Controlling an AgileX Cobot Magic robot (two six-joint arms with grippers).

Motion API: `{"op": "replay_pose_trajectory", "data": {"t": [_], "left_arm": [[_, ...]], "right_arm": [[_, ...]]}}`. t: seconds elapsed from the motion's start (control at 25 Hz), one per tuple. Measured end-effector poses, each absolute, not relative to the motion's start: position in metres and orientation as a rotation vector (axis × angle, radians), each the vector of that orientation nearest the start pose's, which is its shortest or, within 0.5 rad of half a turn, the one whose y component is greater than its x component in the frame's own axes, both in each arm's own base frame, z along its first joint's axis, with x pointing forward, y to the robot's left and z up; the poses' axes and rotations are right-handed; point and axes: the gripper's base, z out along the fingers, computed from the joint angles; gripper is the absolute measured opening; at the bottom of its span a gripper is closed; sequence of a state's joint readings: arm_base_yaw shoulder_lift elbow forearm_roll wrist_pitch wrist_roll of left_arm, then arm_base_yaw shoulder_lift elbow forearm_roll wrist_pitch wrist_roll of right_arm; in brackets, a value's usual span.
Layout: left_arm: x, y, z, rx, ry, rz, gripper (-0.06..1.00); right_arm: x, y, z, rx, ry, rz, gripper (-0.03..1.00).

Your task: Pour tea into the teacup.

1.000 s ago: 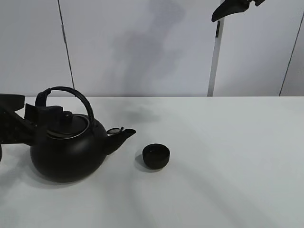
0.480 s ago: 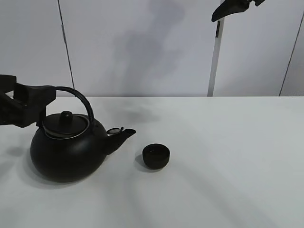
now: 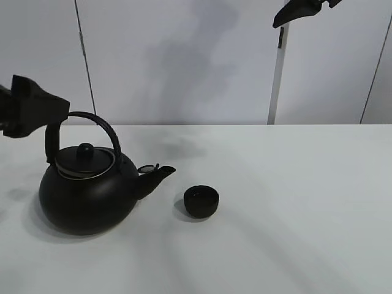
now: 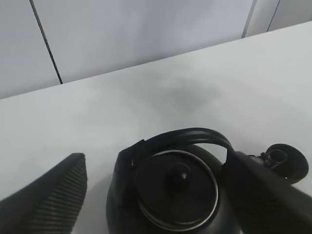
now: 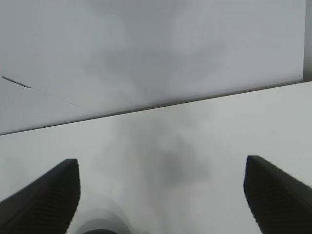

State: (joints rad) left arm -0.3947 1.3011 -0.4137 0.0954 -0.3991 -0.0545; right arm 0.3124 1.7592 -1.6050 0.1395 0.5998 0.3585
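The small black teacup [image 3: 201,201] stands on the white table [image 3: 294,202], just right of the spout of the big black kettle [image 3: 86,190]. The kettle rests upright with its lid on and its arched handle [image 4: 187,136] raised. My left gripper [image 3: 52,113] hangs above and left of the handle, touching nothing. In the left wrist view this gripper [image 4: 156,163] is open, its two fingers [image 4: 48,200] spread wide on either side of the kettle [image 4: 175,195] below. My right gripper [image 3: 300,11] is high at the back right, and it [image 5: 161,165] stands open and empty.
A grey panelled wall [image 3: 184,61] runs behind the table, with a pale upright post [image 3: 277,79] at the back right. Bare white tabletop stretches to the right of the teacup and in front of it.
My left gripper has risen from low beside the kettle's handle and lid to above the handle's left end, staying open. The kettle, teacup and right gripper have not moved.
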Motion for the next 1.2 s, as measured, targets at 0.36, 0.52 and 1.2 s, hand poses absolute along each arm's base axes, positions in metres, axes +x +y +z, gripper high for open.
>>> {"op": "replay_pose_trajectory", "data": {"t": [0.36,0.52,1.2], "left_arm": [[0.240,-0.096,0.318,0.299,2.177,-0.238,0.60],[0.245,-0.105,0.360,0.330,2.245,-0.300,0.66],[0.314,-0.154,0.363,0.329,2.628,-0.519,0.69]], "right_arm": [[0.392,0.134,0.342,0.140,2.277,0.509,0.63],[0.392,0.134,0.342,0.140,2.277,0.509,0.63],[0.387,0.136,0.338,0.180,2.346,0.545,0.63]]}}
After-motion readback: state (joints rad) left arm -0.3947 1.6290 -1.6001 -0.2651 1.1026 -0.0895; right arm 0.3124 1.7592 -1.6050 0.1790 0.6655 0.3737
